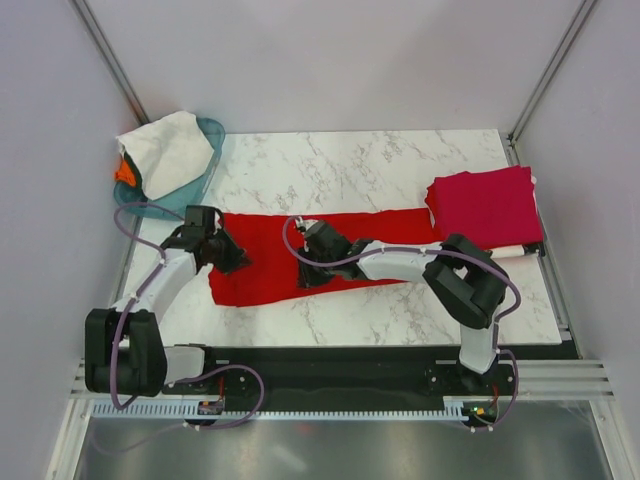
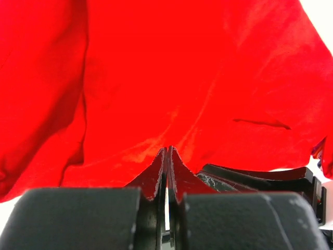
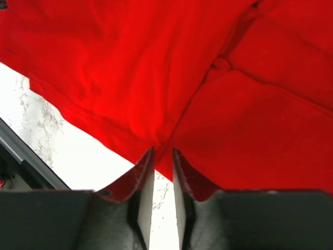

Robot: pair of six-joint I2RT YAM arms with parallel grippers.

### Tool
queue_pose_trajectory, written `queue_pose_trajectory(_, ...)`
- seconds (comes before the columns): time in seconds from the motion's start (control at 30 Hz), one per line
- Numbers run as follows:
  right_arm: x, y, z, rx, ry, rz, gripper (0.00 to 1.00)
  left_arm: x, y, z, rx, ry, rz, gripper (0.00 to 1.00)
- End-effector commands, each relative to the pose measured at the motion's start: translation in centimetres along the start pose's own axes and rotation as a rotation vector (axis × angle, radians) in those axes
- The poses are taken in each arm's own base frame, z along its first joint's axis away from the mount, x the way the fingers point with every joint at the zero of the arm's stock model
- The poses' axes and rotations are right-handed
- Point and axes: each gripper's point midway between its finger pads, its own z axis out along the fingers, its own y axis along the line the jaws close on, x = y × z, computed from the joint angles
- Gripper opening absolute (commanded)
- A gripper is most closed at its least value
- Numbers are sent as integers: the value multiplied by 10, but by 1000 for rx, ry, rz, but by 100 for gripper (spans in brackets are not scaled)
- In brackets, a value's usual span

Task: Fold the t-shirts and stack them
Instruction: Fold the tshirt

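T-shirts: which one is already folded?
The darker crimson-pink cloth t-shirt at far right: a compact folded square. The bright red cloth t-shirt lies spread in a long strip at centre; the white cloth t-shirt sits crumpled on the teal plastic basket.

I see bare marble table point(image 1: 360, 170) behind the red t-shirt point(image 1: 390, 225), hemmed by the basket point(image 1: 212, 135) (far left) and crimson t-shirt point(image 1: 485, 205).

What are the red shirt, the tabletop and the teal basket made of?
Red shirt: soft matte cloth, it creases and folds. Tabletop: white with grey veins, marble-look, possibly laminate. Teal basket: likely plastic, smooth, slightly see-through.
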Motion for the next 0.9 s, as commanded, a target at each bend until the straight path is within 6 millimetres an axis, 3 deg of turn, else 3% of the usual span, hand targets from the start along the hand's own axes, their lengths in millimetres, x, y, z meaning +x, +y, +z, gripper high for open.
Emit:
queue_pose_trajectory(0.0,-8,17,3,-33,1,-34,25,-2,-9,0,72,-43,-30,2)
queue_pose_trajectory(0.2,3,15,8,-16,24,-29,19,9,-2,11,96,-36,-66,2)
queue_pose_trajectory(0.5,25,-18,-1,116,71,-46,10,25,30,32,-24,17,-117,2)
queue_pose_trajectory(0.7,19,-20,-8,118,52,-59,8,23,49,29,-103,-38,-126,2)
queue_pose_trajectory(0.87,7,-13,-13,97,26,-56,10,35,62,33,-135,-13,-147,2)
